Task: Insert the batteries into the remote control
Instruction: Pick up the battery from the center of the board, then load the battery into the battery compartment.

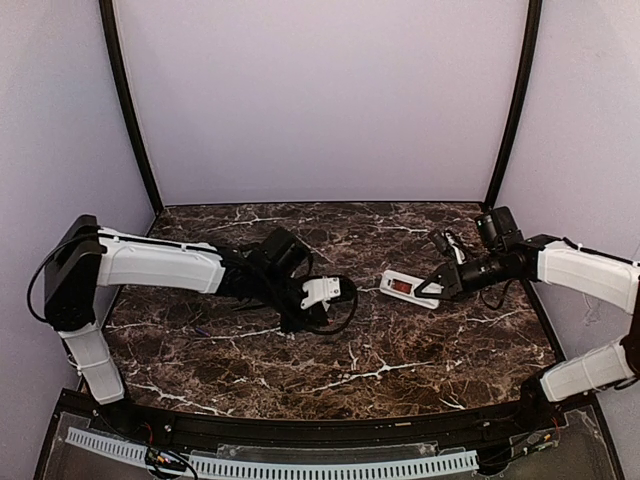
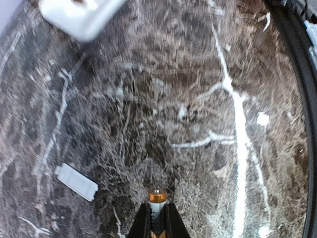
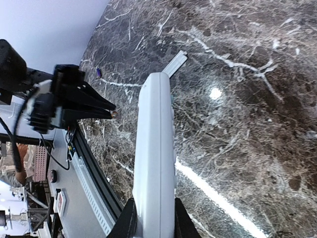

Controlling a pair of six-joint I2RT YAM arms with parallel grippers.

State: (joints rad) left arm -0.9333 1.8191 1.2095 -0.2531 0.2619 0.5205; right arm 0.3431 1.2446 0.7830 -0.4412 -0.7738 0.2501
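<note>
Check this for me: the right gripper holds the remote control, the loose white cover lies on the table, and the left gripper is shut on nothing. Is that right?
Not quite. The left gripper is shut on a battery, as the left wrist view shows. The right gripper does hold the remote control, and the cover lies on the table.

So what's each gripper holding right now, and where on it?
The left gripper pinches a battery by its body, one end sticking out. The right gripper clamps the remote at one end.
</note>
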